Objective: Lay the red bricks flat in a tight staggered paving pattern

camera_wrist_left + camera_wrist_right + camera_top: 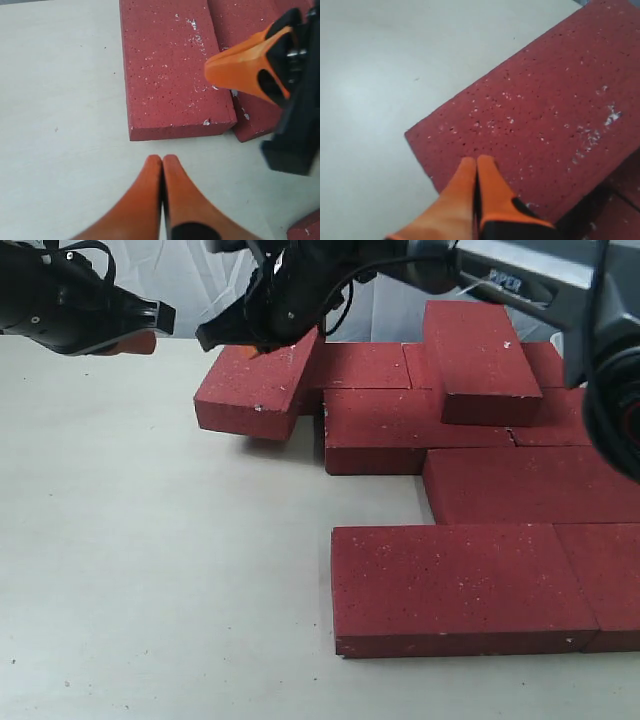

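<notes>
Several dark red bricks lie on the pale table [150,570]. The leftmost red brick [255,390] [170,70] [545,110] sits skewed and tilted, its near end overhanging a shadow. My right gripper [250,345] [477,160] reaches across the middle; it is shut, with its tips on or just over that brick's top face near a corner. Another brick [480,360] lies stacked on top of the flat ones. My left gripper [135,340] [162,159] is shut on nothing, above bare table to the left of the tilted brick. An orange finger [250,70] of the right gripper shows in the left wrist view.
Flat bricks form staggered rows: one [400,430] beside the tilted brick, one [530,485] nearer, and a front row [450,585] with a neighbour [610,580] cut by the frame edge. The right arm's grey body [560,280] hangs over the back bricks.
</notes>
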Available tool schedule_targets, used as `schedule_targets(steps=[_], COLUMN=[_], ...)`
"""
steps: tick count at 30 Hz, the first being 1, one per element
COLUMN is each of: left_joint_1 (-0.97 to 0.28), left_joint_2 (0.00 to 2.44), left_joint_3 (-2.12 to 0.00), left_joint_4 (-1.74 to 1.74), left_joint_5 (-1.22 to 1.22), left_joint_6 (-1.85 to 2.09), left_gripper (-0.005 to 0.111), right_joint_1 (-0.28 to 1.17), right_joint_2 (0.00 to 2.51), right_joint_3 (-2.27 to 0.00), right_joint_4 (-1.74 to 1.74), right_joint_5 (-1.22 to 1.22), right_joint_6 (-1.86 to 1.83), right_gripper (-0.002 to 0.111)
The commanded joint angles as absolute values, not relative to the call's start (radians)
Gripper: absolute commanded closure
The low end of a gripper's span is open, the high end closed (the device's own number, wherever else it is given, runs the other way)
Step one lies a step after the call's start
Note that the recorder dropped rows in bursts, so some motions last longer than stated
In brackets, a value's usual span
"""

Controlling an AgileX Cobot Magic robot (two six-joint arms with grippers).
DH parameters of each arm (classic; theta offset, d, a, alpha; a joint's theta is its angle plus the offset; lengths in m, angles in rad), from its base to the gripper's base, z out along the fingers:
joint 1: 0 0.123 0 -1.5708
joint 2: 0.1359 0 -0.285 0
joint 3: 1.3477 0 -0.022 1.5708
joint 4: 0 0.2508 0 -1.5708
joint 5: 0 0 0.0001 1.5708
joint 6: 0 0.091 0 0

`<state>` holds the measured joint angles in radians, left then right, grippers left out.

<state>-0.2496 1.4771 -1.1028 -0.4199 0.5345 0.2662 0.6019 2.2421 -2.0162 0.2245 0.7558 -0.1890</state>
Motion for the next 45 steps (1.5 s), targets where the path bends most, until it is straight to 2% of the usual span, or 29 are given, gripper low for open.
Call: schedule_targets(steps=[1, 5, 8, 19, 24, 30, 37, 45], left_joint_1=[-0.249, -0.249, -0.249, -0.249, -0.249, -0.249, -0.249, -0.249], left_joint_2=[1.470, 1.470, 1.470, 1.470, 1.470, 1.470, 1.470, 1.470], left_joint_3=[-1.097, -1.097, -1.097, -1.097, -1.097, -1.097, -1.097, -1.097], left_joint_4=[-0.433, -0.434, -0.441, -0.441, -0.441, -0.453, -0.452, -0.452], left_joint_5=[0.525, 0.525, 0.525, 0.529, 0.529, 0.538, 0.539, 0.539], left_joint_6=[0.263, 0.263, 0.263, 0.263, 0.263, 0.263, 0.263, 0.263], left_gripper=[0.107, 0.107, 0.107, 0.107, 0.107, 0.107, 0.107, 0.107], right_joint_1=[0.599, 0.607, 0.635, 0.687, 0.687, 0.687, 0.687, 0.726], right_joint_2=[2.326, 2.360, 2.321, 2.123, 2.181, 2.314, 2.378, 2.343], right_joint_3=[-2.009, -2.009, -2.009, -2.009, -2.009, -2.009, -2.009, -2.009], right_joint_4=[0.210, 0.307, 0.380, 0.253, 0.000, -0.024, 0.000, 0.122], right_joint_5=[0.730, 1.040, 1.169, 1.011, 0.869, 0.772, 0.857, 1.138], right_joint_6=[-0.139, -0.123, -0.219, -0.205, -0.012, 0.024, 0.065, -0.033], right_gripper=[0.109, 0.109, 0.109, 0.109, 0.109, 0.109, 0.109, 0.109])
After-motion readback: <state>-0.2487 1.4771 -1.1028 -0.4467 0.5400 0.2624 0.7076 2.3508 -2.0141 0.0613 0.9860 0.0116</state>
